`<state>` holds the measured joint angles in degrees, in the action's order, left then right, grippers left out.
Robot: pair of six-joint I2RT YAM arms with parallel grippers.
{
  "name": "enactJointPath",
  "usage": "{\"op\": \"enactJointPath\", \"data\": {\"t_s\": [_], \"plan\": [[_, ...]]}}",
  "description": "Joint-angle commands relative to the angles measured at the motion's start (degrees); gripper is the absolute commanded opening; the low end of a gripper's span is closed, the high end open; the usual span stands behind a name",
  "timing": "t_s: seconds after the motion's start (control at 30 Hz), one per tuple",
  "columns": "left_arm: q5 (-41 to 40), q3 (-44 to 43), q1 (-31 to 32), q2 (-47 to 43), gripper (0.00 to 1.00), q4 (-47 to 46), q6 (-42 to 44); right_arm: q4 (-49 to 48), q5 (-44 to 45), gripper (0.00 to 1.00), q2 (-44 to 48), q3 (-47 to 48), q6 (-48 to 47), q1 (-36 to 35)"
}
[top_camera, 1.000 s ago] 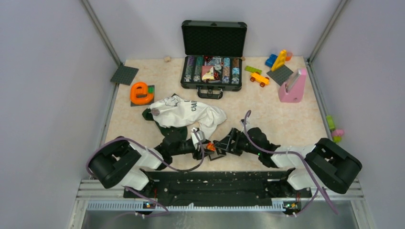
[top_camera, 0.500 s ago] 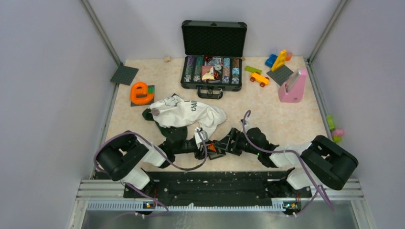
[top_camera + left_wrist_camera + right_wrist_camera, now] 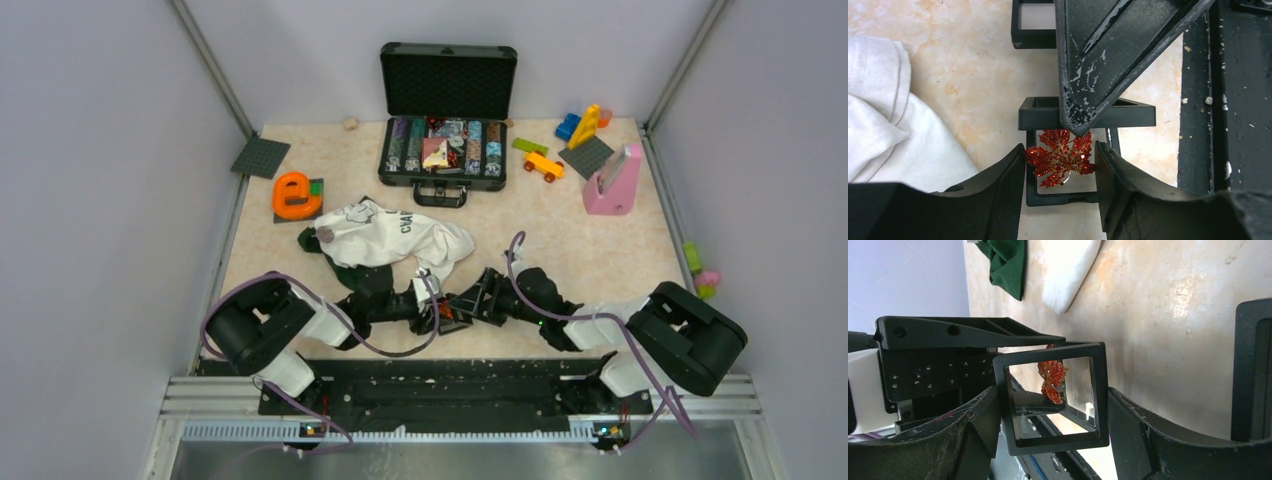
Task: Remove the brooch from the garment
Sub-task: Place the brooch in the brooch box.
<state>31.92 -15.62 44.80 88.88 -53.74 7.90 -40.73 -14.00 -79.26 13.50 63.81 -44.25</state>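
Left jaws pinch brooch (image 3: 1060,157) against black frame (image 3: 1101,395) in right jaws.

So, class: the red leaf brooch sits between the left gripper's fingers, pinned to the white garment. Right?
Not pinned. The left wrist view shows the brooch clear of the white garment, with bare table between them. It does sit between the fingers of the left gripper.

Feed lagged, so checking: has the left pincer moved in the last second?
Yes. The left pincer has edged right, toward the right pincer, measured against the garment, which lies unmoved.
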Motion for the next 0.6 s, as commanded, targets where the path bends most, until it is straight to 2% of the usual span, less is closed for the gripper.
{"op": "enactJointPath", "data": {"t_s": [0.0,0.57], "plan": [[-2.03,0.79,0.25,-2.13,0.26,-2.82,1.02,-2.39,0.25,0.38,1.32,-0.64,0.22,0.90],[2.65,-0.12,0.34,-1.50,0.26,-1.13,1.39,-2.36,-0.20,0.38,0.74,-0.53,-0.06,0.92]]}}
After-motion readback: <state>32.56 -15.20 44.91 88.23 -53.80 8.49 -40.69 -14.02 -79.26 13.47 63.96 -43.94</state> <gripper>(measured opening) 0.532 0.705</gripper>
